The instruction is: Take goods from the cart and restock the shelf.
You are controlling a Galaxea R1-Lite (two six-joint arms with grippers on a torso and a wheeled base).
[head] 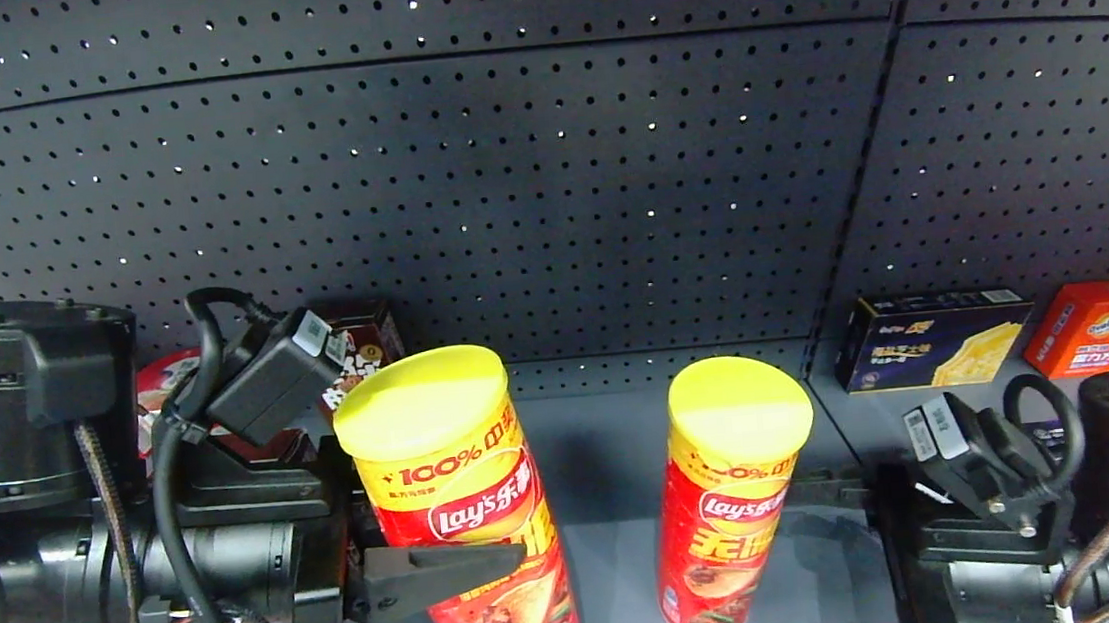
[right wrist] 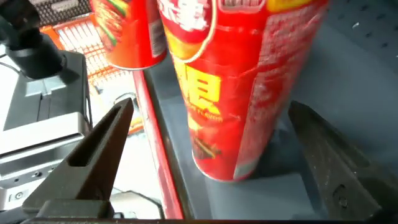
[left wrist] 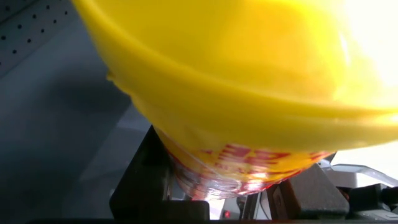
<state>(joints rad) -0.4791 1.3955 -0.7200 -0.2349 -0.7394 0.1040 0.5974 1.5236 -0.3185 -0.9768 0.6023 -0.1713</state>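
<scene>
Two red chip cans with yellow lids are in play. The right can [head: 732, 507] stands upright on the shelf [head: 608, 467] near its front edge. The right gripper [right wrist: 211, 109] is spread wide to either side of it without touching, so that placement looks done. The left gripper [head: 456, 566] is clamped on the left can [head: 461, 500], which leans slightly at the front edge. Next, I judge, it must be set level beside the first and let go. Both are tall, glossy cylinders, likely quick to topple.
</scene>
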